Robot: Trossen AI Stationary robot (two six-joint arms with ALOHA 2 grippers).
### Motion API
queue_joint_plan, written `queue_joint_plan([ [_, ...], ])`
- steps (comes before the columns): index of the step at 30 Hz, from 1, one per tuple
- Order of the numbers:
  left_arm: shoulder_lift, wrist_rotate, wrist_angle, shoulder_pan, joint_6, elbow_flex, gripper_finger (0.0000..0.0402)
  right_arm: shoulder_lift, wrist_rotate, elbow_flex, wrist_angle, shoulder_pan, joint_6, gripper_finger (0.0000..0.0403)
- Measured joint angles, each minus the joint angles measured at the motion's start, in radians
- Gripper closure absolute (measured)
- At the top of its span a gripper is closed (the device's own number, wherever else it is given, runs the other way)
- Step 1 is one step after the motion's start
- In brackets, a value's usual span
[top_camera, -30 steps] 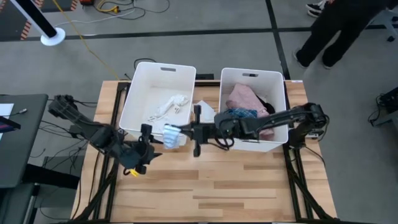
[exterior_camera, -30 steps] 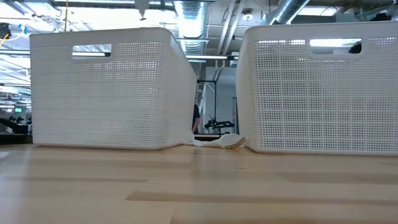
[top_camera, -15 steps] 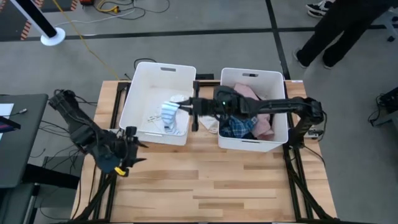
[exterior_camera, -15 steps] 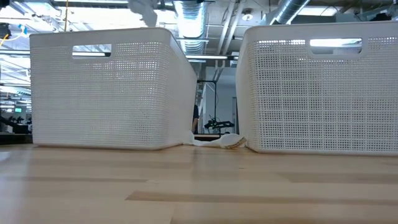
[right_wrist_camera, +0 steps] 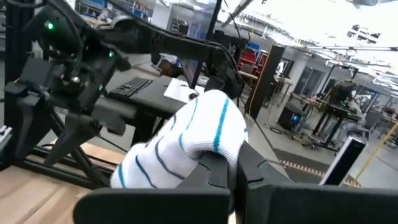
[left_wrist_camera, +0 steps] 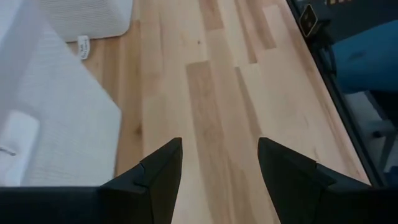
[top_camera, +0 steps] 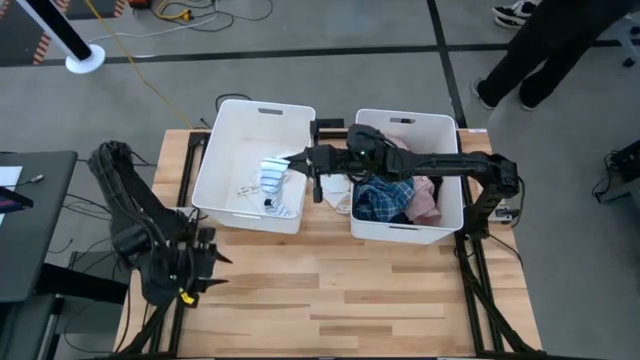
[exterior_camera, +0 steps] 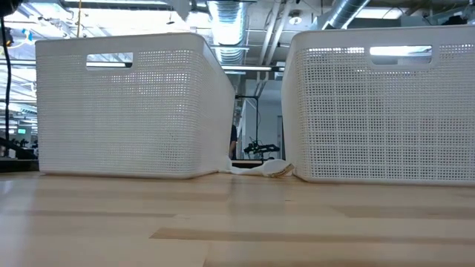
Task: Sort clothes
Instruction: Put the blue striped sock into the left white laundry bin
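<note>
1. High view: right gripper [top_camera: 290,161] clamps the striped sock [top_camera: 271,178] over the left tub [top_camera: 205,170]; pink and plaid clothes [top_camera: 392,196] fill the right tub [top_camera: 455,160].
2. Left wrist view: left gripper [left_wrist_camera: 219,163] spread, holding nothing, above the table [left_wrist_camera: 217,93].
3. Right wrist view: sock pinched tight.

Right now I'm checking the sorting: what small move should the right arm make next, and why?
Probably open its jaws. The right gripper, shut on the striped sock, hangs over the left tub, where white socks already lie.
</note>
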Motion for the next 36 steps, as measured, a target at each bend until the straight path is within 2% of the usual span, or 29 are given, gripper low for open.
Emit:
queue_joint_plan([
  [8, 0.058, -0.005, 0.149, -0.012, 0.019, -0.054, 0.0198, 0.007, -0.008, 0.000, 0.008, -0.009, 0.000, 0.0399],
  [13, 0.082, -0.006, 0.219, -0.012, 0.049, -0.080, 0.0198, 0.099, -0.009, 0.001, -0.007, -0.043, 0.040, 0.0398],
  [19, 0.087, 0.000, 0.217, -0.015, 0.027, -0.080, 0.0198, 0.225, -0.009, 0.028, -0.005, -0.074, 0.082, 0.0392],
  [26, 0.087, 0.001, 0.215, -0.025, 0.006, -0.080, 0.0198, 0.296, -0.008, 0.151, -0.164, -0.080, 0.081, 0.0367],
  [36, 0.087, 0.000, 0.215, -0.025, 0.004, -0.080, 0.0198, 0.292, -0.007, 0.254, -0.511, -0.103, 0.130, 0.0324],
])
